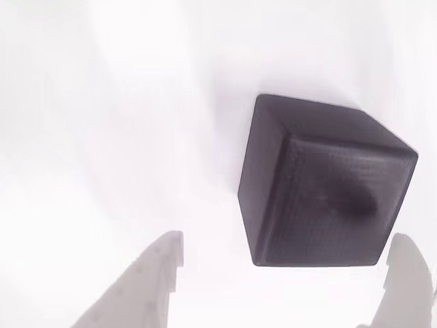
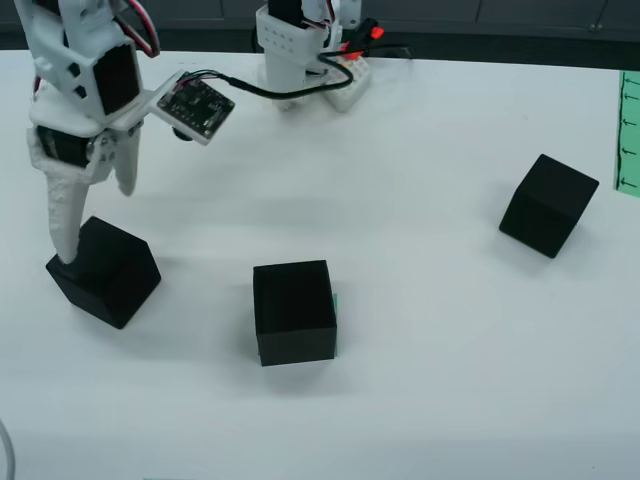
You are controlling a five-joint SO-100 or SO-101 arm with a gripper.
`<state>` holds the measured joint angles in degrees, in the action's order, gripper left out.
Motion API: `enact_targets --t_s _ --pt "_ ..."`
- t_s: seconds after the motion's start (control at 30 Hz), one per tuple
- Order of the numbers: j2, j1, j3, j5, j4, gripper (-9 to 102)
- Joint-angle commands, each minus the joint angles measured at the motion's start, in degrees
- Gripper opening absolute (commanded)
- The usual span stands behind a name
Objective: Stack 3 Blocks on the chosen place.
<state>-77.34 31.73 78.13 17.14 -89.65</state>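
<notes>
Three blocks lie apart on the white worktop; the pincer (image 2: 70, 240) straddles the lower-left block (image 2: 105, 272), spread wide (holding nothing), and should centre before closing.

In the view from the side, 3 blocks lie on the table (image 2: 420, 400). The left block (image 2: 103, 271) sits at the left edge, under the gripper (image 2: 88, 215). The middle block (image 2: 293, 311) lies right of it and nearer the front, seemingly over the chosen place (image 2: 335, 303). The right block (image 2: 549, 204) lies well apart, further back. A strip (image 2: 629, 130) runs along the right edge. The arm's base (image 2: 296, 50) stands at the back. In the view riding on the gripper, 1 block (image 1: 321, 184) lies just ahead, right of centre.
</notes>
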Motion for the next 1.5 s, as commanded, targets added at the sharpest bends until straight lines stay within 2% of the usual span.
enact_targets --t_s 0.0,0.3,0.7,0.83,1.0,1.2,1.47 --pt "2.11 -0.18 -6.68 -2.55 -0.44 37" --pt "4.92 -4.22 -9.23 -5.27 -0.44 37" --pt "13.36 -1.32 -13.8 -5.27 -0.35 36" --pt "14.5 -1.67 -14.94 -5.27 -0.09 28" --pt "14.68 -2.99 -14.94 -5.27 0.53 23" --pt "8.0 -4.48 -11.07 -4.31 -0.18 22" --pt "-14.15 -8.53 2.29 0.62 -0.44 22"
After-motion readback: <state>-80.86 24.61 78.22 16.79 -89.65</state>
